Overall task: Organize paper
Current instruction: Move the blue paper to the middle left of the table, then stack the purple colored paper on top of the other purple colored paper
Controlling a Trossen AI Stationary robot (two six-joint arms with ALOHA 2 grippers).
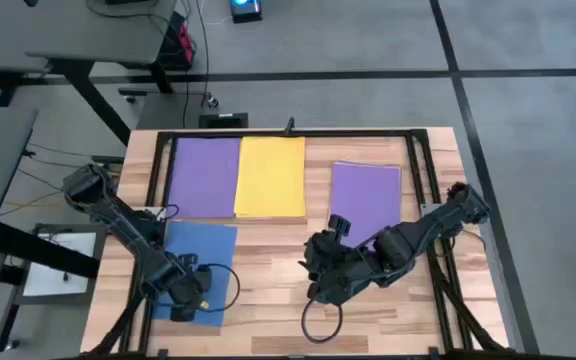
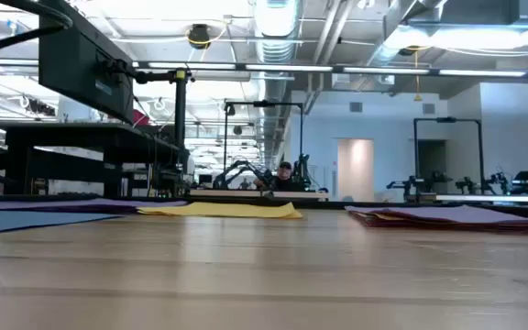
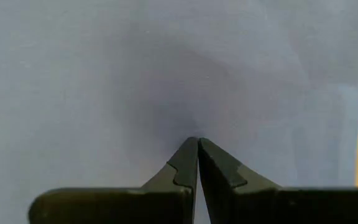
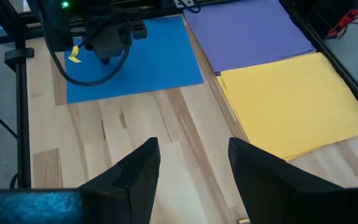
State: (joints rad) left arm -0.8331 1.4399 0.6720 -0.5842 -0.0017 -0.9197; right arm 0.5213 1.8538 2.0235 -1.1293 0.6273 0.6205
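1. The left gripper [image 3: 197, 142] is down on the blue sheet [image 1: 196, 262]. Its jaws are pressed together at the tips, with blue paper filling everything ahead of them. No paper shows between the tips, so this reads as a press on the sheet, not a pinch.

2. The right gripper [image 4: 193, 163] hovers over bare bench [image 1: 268, 300] with its jaws apart and nothing between them. Ahead of those jaws lie the yellow sheet [image 4: 297, 102] and a purple sheet [image 4: 247, 28]. The blue sheet lies farther off, under the other arm.

3. Where the paper lies: purple and yellow sit side by side at the far edge of the bench, edges touching. A second purple stack [image 1: 365, 195] lies apart, behind the right gripper, with a reddish edge under it in the low view. Blue lies alone under the left jaws.

4. The step in hand looks like dragging or squaring the blue sheet. To do it well:
   - Keep the closed tips flat and the pressure light, so the sheet slides instead of buckling.
   - Draw it in one straight line toward its pile, without twisting the wrist.
   - Mind the cable looped beside the left jaws, since it could snag the sheet's corner.

5. The right arm should stay clear until blue is aligned.
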